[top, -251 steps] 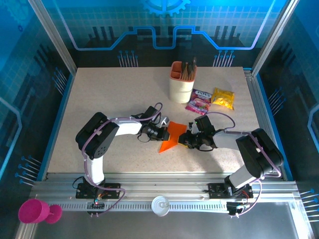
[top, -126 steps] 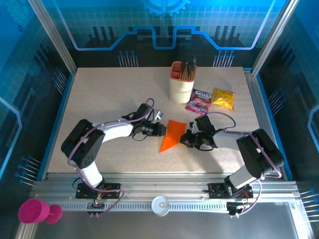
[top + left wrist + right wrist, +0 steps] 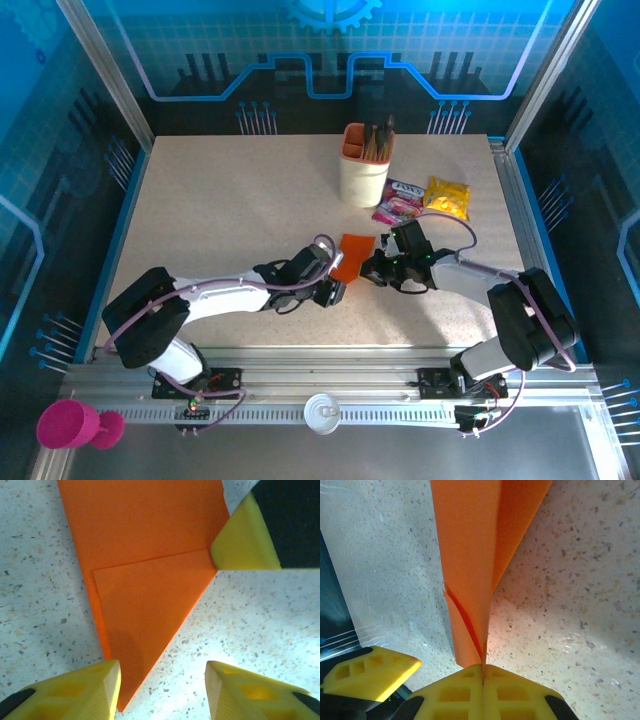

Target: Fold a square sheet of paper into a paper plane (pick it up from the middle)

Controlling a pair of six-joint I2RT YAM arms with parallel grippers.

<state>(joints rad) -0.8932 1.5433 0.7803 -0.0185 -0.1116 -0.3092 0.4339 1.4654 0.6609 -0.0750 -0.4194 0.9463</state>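
Note:
The orange sheet of paper [image 3: 353, 253] is folded into a narrow pointed shape near the table's middle. In the left wrist view the paper [image 3: 145, 580] lies flat, its tip pointing toward my left gripper [image 3: 162, 690]. That gripper is open, and the tip lies just beside its left finger [image 3: 80, 690] with nothing pinched. My right gripper [image 3: 482, 672] is shut on the opposite edge of the paper [image 3: 470, 555], whose layers stand up from its fingers. From above, the left gripper [image 3: 336, 291] is at the paper's near left and the right gripper [image 3: 371, 267] at its right.
A beige-and-orange pen cup [image 3: 364, 168] stands behind the paper. A pink snack packet [image 3: 398, 206] and a yellow one [image 3: 447, 197] lie to its right. A pink cup [image 3: 70, 425] sits off the table at the near left corner.
The left gripper let go of the paper's left edge, opened, and swung nearer to its pointed tip. The right gripper closed on the paper's right edge and drew it slightly away.

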